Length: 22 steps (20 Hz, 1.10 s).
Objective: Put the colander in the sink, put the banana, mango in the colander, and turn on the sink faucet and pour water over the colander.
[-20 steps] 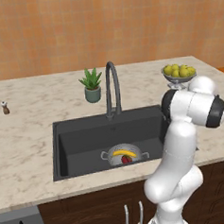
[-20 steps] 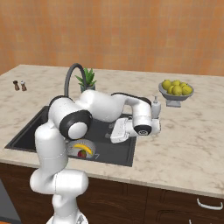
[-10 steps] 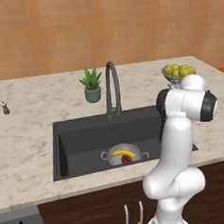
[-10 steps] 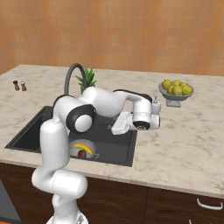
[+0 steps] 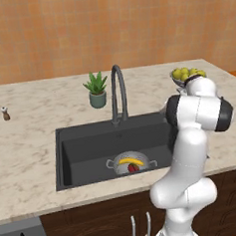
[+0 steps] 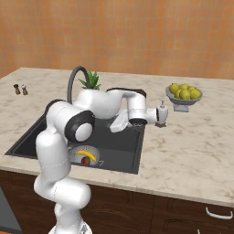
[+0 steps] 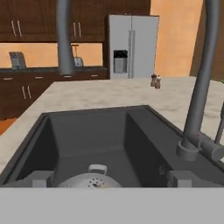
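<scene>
Fruit loaded, arm swinging toward the tap.

The colander [image 5: 130, 163] sits on the floor of the sink [image 5: 87, 147] with the banana [image 5: 130, 162] and the mango [image 5: 133, 168] already inside — below the jaws [image 7: 109, 177] and a little ahead of them in the hand view, where its rim and one handle show between the two fingertips. Over the last second the arm has drawn its elbow up and back toward the fruit bowl [image 6: 183, 95] on the counter [image 6: 192, 141], turning the hand so it looks across the basin; the sink faucet [image 5: 118, 94] base now stands just to the jaws' right. The jaws look spread and hold nothing. What is left, as I judge it — reach the tap handle and start the water over the colander.
</scene>
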Tool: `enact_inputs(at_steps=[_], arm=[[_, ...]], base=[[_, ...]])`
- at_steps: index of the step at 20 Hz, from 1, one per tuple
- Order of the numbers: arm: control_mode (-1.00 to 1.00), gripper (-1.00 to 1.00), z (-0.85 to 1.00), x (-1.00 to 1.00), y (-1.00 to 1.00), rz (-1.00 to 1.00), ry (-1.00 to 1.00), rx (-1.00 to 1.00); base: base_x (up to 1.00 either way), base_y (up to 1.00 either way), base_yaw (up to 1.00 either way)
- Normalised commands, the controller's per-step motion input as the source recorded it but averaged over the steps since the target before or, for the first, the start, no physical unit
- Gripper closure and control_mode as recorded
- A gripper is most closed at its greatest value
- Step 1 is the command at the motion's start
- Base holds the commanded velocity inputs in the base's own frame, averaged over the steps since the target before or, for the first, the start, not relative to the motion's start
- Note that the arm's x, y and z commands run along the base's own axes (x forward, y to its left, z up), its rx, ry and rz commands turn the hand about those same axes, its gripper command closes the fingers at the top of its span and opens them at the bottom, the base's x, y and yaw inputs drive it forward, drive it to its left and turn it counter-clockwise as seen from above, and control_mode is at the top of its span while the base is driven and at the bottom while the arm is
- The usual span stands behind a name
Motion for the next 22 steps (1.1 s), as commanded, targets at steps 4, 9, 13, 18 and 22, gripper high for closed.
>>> enact_inputs(at_steps=[4,9,13,18,22], arm=[[-1.00,-1.00,0.00,0.01,0.25,-0.07,-0.09,-0.09],[-1.00,-1.00,0.01,0.57,0.11,-0.17,-0.04,0.01],[-1.00,-1.00,0.15,0.45,0.06,0.01,0.10,0.09],[-1.00,-1.00,0.16,0.18,0.02,0.15,0.17,0.14],[-1.00,-1.00,0.00,0.08,0.27,0.06,0.04,0.06]], base=[[0.00,0.00,0.00],[0.00,0.00,0.00],[0.00,0.00,0.00],[0.00,0.00,0.00],[0.00,0.00,0.00]])
